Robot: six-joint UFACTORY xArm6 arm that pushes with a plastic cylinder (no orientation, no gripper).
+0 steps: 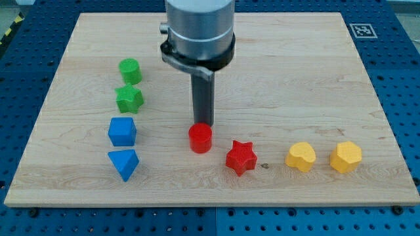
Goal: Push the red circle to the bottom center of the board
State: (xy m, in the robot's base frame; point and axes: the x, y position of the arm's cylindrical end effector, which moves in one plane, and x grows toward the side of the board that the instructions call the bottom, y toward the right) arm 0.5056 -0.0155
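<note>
**A robotics lab bench**

This looks like a robotics lab or test bench, not a home or shop. The surface [295,78] is a plain pale wooden board resting on a blue perforated base plate [400,85] with a regular grid of holes, the kind used for bolting down fixtures. A black-and-white square fiducial marker [361,30] sits at the board's corner at the view's top right. At the view's top left edge, a strip of yellow-and-black hazard tape [9,33] shows. A grey cylindrical machine arm [199,29] hangs over the board, and the small coloured plastic blocks look 3D-printed, as with the green star [129,99].
</note>
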